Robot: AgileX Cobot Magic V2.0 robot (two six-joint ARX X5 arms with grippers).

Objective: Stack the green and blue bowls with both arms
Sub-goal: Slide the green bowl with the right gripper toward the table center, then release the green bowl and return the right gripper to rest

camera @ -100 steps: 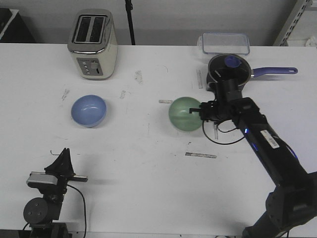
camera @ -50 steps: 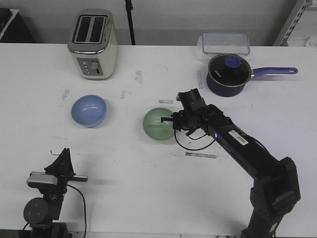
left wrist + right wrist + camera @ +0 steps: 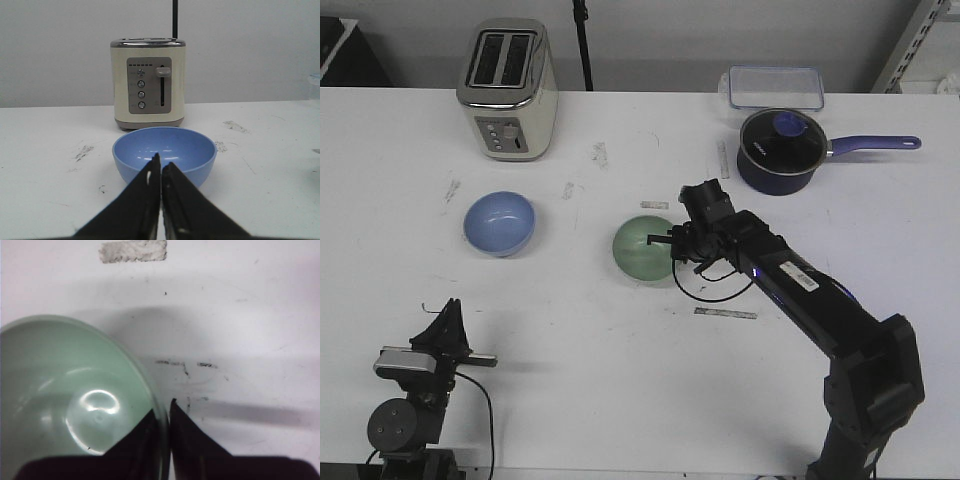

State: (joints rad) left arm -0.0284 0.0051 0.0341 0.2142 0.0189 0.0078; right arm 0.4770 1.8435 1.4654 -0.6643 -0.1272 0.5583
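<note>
- White scuffed tabletop point(image 3: 620, 360), bearing everything below.
- Cream metal two-slot toaster point(image 3: 507, 88), the landmark, at the far edge.
- Right black arm's fingers point(image 3: 672, 246), pinched on the right-side rim of the pale mint green smooth bowl point(image 3: 642, 250), well right of the toaster, nearer the robot.
- Light periwinkle blue round bowl point(image 3: 499, 223), just in front of the toaster.
- Left arm's fingers point(image 3: 161, 172), pressed together, gripping nothing, short of the blue bowl.

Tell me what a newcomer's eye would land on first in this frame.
Most striking is the long black right arm reaching across the table's middle, its pincer clamped on the rim of the green bowl. To the left sits the blue bowl, alone in front of the cream toaster. The left pincer, closed and empty, points at it from the near left corner.
</note>
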